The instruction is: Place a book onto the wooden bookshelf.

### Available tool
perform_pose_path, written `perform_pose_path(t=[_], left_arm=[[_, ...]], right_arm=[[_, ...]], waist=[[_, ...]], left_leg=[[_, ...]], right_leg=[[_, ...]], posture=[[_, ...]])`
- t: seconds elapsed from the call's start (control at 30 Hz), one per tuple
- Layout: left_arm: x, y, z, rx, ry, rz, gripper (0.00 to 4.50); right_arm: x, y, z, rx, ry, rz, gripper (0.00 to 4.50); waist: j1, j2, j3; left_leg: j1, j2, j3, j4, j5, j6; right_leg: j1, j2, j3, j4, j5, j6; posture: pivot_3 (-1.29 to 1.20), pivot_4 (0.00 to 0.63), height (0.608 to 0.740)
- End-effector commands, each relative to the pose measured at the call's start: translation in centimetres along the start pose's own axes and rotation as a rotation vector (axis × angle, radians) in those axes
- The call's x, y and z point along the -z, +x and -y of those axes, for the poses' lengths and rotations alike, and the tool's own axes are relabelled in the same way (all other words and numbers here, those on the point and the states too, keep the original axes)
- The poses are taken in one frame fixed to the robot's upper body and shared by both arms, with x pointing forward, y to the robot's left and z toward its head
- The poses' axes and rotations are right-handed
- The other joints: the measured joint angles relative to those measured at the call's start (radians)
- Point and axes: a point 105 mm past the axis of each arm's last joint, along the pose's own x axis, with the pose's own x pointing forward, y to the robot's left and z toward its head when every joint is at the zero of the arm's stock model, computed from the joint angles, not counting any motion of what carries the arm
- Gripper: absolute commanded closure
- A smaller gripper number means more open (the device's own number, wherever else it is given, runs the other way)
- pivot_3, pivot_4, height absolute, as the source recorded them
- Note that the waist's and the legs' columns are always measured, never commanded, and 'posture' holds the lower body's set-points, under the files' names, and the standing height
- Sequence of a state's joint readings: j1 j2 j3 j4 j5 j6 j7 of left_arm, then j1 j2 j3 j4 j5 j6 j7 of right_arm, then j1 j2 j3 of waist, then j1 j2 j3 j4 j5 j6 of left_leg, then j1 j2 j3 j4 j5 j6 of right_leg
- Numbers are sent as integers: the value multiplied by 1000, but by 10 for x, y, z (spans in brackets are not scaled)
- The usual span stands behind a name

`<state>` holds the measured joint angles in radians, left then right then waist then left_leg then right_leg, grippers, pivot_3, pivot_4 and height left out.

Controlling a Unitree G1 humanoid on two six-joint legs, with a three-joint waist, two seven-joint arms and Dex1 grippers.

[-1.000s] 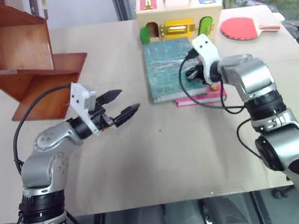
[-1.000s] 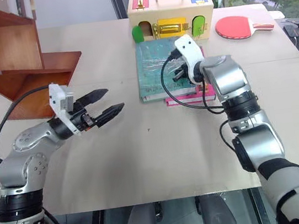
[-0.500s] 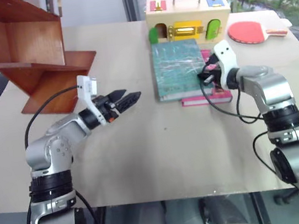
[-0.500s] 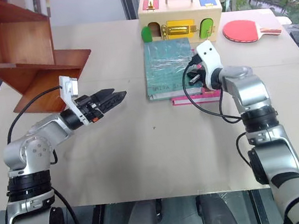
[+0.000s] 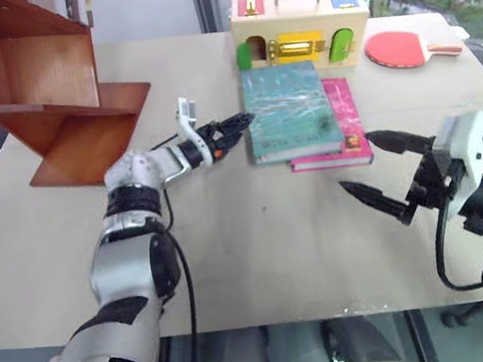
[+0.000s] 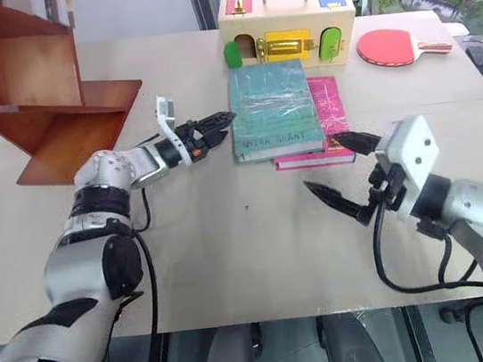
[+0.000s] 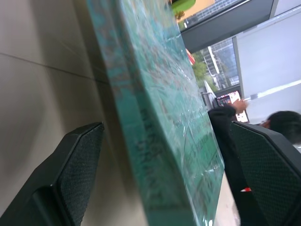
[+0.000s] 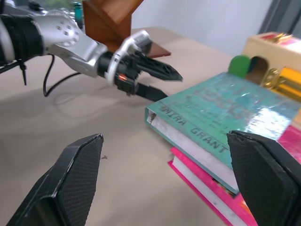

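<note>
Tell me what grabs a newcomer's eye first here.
The teal book lies mid-table on a pink book, with the left gripper, open, reaching at the middle of its left edge. The right gripper hangs wide open over bare table, apart from the books. The reddish bookshelf fills the far-left corner.

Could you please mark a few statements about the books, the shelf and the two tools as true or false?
1. The green book lies on top of the pink book. True.
2. The left tool is clamped shut on the green book. False: its fingers are open at the book's edge, one above and one below.
3. The right tool is open and holds nothing. True.
4. The green book stands on the wooden shelf. False: it lies on the table.
</note>
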<state>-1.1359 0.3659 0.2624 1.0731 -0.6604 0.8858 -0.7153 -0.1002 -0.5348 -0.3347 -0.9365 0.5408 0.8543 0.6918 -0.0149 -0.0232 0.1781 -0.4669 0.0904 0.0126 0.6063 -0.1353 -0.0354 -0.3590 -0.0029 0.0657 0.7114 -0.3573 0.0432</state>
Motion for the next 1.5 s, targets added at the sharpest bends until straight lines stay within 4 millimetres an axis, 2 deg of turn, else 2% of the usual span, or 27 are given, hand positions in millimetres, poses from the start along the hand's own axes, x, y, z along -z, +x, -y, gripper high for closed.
perform_pose_path(t=[0.03,0.17,0.3,0.5,0.8,0.97,1.03,1.2,1.33,1.5], left_arm=[[-5,16,5,-6,-39,58,0],[-4,27,4,-42,-41,83,0],[2,34,11,-1,-36,62,0],[17,26,18,94,-72,-65,0],[52,17,40,248,-155,-313,0],[63,15,50,296,-203,-360,0],[62,11,46,283,-226,-343,0],[44,10,18,140,-238,-180,0],[20,25,26,121,-196,-57,0],[15,28,26,107,-183,-34,0]], right_arm=[[-16,-9,-3,94,-83,47,56],[-14,-15,1,161,-96,40,56],[-7,-25,0,205,-88,24,56],[-3,-30,-6,223,-76,25,56],[-5,-19,-4,203,-80,29,56],[-8,-12,-1,178,-84,34,56],[-9,-10,1,173,-87,37,56],[-14,-6,0,152,-87,51,56],[-20,-6,-6,101,-126,75,56],[-19,-12,-10,95,-152,69,56]], waist=[[2,0,0],[2,0,0],[5,0,0],[0,0,0],[1,0,0],[2,0,0],[2,0,0],[2,0,0],[13,-1,0],[13,0,0]], left_leg=[[0,0,0,0,0,0],[0,0,0,0,0,0],[0,0,0,-1,2,-4],[0,0,0,0,3,-4],[0,0,0,0,3,-5],[0,0,-1,1,3,-5],[0,0,-1,1,3,-5],[0,0,-1,2,3,-4],[0,0,-1,3,3,-4],[-1,0,-2,4,3,-4]], right_leg=[[0,0,0,0,0,0],[0,0,0,0,0,0],[0,0,0,0,0,0],[0,0,0,0,0,0],[0,0,0,1,0,0],[1,0,0,1,0,0],[1,0,0,1,0,0],[1,0,0,2,0,0],[1,0,-1,2,0,0],[2,0,-2,1,0,0]], posture=[[0,150,740],[0,150,740],[0,150,740],[0,150,740],[0,150,740],[0,150,740],[0,150,740],[0,150,740],[0,150,740],[0,150,740]])
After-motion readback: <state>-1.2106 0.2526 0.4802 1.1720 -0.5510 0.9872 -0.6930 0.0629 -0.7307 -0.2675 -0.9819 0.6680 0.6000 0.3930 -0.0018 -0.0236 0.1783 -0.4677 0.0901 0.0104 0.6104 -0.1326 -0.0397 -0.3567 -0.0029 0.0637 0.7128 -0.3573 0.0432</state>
